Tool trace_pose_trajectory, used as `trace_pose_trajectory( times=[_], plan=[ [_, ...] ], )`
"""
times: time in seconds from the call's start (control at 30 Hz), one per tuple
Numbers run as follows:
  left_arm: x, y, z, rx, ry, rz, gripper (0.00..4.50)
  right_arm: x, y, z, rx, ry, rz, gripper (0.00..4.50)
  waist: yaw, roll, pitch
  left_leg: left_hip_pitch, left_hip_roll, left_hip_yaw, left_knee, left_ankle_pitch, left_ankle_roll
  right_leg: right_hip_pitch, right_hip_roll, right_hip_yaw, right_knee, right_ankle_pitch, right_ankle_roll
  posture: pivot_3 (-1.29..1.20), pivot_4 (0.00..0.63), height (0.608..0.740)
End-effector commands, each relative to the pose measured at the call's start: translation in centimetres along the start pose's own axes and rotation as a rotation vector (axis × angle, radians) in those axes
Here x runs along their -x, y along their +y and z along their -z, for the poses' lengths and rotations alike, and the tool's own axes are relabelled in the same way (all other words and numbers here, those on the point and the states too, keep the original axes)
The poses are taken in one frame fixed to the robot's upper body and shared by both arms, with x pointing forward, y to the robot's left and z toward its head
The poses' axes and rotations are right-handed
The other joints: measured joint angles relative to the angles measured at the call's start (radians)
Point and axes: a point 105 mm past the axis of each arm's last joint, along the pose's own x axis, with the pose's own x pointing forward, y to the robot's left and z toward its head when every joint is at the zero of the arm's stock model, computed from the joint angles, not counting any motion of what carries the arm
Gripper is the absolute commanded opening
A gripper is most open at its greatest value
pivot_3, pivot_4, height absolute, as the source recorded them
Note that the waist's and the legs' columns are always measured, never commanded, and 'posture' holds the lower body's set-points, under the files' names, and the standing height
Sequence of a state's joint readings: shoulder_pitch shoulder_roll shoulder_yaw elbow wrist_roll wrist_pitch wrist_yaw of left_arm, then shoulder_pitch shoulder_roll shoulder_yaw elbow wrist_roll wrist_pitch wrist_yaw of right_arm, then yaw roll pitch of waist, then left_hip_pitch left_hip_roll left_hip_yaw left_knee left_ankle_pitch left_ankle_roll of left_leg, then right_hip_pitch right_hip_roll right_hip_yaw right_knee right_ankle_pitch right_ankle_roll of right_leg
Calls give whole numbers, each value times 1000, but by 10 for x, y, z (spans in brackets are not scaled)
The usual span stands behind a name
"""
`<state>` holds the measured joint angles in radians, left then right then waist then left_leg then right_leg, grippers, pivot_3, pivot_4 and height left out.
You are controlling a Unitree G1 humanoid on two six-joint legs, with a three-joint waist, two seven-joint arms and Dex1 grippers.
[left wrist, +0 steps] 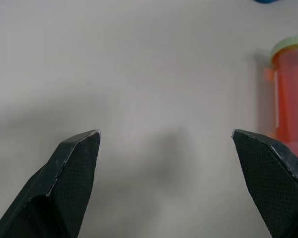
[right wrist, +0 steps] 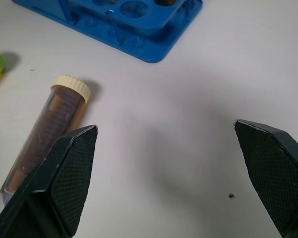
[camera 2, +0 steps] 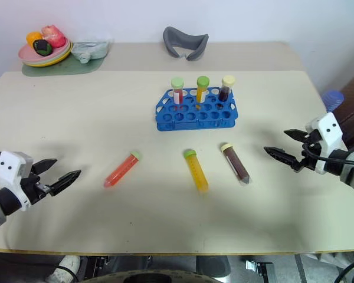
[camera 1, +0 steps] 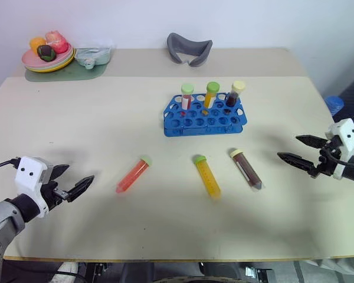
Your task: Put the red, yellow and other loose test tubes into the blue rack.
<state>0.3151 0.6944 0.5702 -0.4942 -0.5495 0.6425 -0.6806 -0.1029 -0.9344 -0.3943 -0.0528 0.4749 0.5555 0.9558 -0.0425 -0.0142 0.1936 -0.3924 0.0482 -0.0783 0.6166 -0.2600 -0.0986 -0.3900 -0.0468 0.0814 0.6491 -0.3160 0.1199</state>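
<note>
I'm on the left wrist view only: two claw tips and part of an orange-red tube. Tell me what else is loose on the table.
Observer: Besides the red tube, a yellow tube and a dark brown tube lie flat near the blue rack.
Operator: Report the rack's load.
Observer: Three capped tubes stand upright in its back row.
Operator: Give me the right claw.
Observer: The right claw is open and empty, beside the dark brown tube.

Both arms hover low at either side, left hand (camera 1: 76,184) and right hand (camera 1: 295,149) spread wide, holding nothing.
</note>
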Motion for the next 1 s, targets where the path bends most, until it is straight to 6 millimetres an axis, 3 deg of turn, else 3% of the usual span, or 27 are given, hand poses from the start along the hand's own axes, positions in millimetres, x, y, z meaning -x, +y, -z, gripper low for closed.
trace_pose_trajectory(
  times=[0.03, 0.23, 0.33, 0.5, 0.7, 0.87, 1.0],
  plan=[
    [2, 3, -10, -31, -39, -28, 4349, -1, -4, -10, 24, -25, 25, 4500, 0, 0, 0, 0, 0, 0, 0, 0, 0, 0, 0, 0, 0, 0, 0, 0, 150, 740],
    [-5, 1, -18, -34, -73, -13, 4349, -2, -4, -12, 13, -7, 65, 4500, 1, 0, 0, 0, 0, 0, 1, 0, 0, 0, 0, 0, 1, 0, 0, 0, 150, 740],
    [-17, -12, -26, -50, -95, 57, 4349, -2, -4, -22, -10, -16, 97, 4500, 1, 0, 0, 0, 0, 0, 2, 0, 0, 0, 0, 0, 1, 0, 0, 0, 150, 740],
    [-47, -50, -46, -91, -159, 250, 4349, 2, 14, -39, -3, 42, 119, 4500, 2, 0, 0, 0, 0, 0, 3, 0, 0, 0, 0, 0, 3, 0, 0, 0, 150, 740],
    [-78, -105, -72, -176, -224, 561, 4349, 5, 58, -42, -51, 239, 75, 4500, 4, 0, 0, -1, 0, -1, 7, 0, 0, 1, 1, 0, 5, 0, 0, 0, 150, 740],
    [-87, -134, -68, -231, -227, 739, 4349, -9, 73, -36, -111, 306, 82, 4500, 0, 0, -1, -1, 0, -1, 7, -1, 1, 0, 1, 0, 6, 0, 0, 0, 150, 740],
    [-89, -161, -55, -285, -214, 879, 4349, -35, 79, -28, -101, 349, 140, 4500, -1, 0, -1, -2, 0, -1, 10, -1, 2, 0, 1, 0, 7, 0, 0, 0, 150, 740]
  ],
)
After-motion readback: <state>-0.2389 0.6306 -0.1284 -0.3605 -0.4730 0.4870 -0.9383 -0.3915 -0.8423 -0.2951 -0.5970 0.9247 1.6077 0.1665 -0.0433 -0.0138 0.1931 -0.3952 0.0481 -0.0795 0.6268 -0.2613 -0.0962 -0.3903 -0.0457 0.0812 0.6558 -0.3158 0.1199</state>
